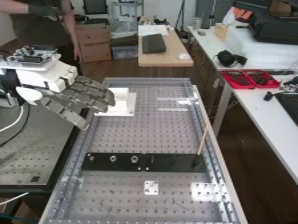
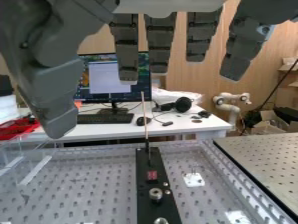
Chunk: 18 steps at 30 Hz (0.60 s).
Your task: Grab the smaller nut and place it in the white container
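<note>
Standing on bench (image 1: 143, 134): white container (image 1: 120, 101), contents unclear.

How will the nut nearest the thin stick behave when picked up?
The nut looks metallic, so probably rigid and perhaps heavy for its size. Its shiny sides might slip; its rounded outline suggests it could roll if tipped.

Hand (image 1: 85, 95): dark grey, segmented, blocky fingers
Housing (image 1: 48, 78): white, rounded edges
Housing top: exposed electronics (image 1: 32, 56)
Cables (image 1: 17, 120): one white, one black
</note>
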Each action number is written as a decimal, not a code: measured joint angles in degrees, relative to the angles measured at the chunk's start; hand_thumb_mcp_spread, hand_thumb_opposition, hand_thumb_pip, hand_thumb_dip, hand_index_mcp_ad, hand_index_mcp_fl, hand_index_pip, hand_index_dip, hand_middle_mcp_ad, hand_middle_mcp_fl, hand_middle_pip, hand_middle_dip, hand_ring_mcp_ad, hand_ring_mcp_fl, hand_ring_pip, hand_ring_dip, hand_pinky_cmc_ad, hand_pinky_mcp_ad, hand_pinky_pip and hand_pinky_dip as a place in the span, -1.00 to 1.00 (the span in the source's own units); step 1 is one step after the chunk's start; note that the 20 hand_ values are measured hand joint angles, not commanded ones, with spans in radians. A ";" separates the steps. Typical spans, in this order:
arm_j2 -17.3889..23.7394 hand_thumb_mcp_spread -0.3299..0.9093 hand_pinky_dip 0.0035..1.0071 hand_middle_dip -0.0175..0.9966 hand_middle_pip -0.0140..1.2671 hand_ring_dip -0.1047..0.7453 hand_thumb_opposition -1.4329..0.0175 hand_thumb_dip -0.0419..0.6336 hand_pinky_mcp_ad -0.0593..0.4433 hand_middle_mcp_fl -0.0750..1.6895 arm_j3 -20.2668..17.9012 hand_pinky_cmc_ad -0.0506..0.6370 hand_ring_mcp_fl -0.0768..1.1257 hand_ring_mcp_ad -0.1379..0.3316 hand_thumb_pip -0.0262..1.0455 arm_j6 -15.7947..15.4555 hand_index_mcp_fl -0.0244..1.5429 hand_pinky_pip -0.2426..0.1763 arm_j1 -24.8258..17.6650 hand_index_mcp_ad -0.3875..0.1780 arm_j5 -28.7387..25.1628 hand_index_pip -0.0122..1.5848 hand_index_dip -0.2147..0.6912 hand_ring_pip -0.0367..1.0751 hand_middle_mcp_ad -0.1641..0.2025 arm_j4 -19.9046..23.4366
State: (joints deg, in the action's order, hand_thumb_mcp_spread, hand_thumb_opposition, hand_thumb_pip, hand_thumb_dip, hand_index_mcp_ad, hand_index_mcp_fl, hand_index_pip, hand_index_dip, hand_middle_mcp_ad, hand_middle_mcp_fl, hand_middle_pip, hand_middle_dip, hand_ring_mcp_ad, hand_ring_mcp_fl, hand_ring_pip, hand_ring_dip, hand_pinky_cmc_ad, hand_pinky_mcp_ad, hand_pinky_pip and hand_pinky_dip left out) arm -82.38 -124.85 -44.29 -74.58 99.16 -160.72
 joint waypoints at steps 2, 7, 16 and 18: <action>-0.27 -0.01 -0.43 -0.49 -0.79 -0.45 -0.05 -0.50 0.60 -0.79 -0.48 0.34 -0.88 0.31 0.36 -0.59 -0.89 -0.19 0.30 0.19 0.47 -0.25 -0.17 -0.78 0.28 0.72; -1.32 -0.02 -0.43 -0.50 -0.79 -0.45 -0.07 -0.50 0.60 -0.80 -1.91 0.34 -0.88 0.31 0.36 -1.90 -0.92 -0.19 1.33 0.19 1.72 -0.03 -0.18 -0.78 0.28 2.80; -3.74 0.01 -0.42 -0.49 -0.79 -0.45 -0.09 -0.44 0.60 -0.80 -4.75 0.34 -0.88 0.31 0.36 -2.26 -0.94 -0.12 3.26 0.15 3.09 0.40 -0.18 -0.78 0.26 8.40; -4.38 0.01 -0.42 -0.49 -0.79 -0.45 -0.09 -0.44 0.61 -0.80 -5.35 0.34 -0.88 0.31 0.36 -2.27 -0.94 -0.12 3.75 0.16 3.20 0.49 -0.18 -0.78 0.28 9.71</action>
State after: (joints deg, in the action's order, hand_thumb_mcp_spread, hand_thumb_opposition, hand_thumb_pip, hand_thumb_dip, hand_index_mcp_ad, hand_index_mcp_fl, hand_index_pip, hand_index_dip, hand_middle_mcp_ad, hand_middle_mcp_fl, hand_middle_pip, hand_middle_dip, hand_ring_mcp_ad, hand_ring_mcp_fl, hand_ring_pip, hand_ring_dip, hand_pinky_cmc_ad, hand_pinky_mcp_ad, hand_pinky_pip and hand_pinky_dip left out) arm -86.76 -130.20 -46.56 -70.83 102.36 -151.02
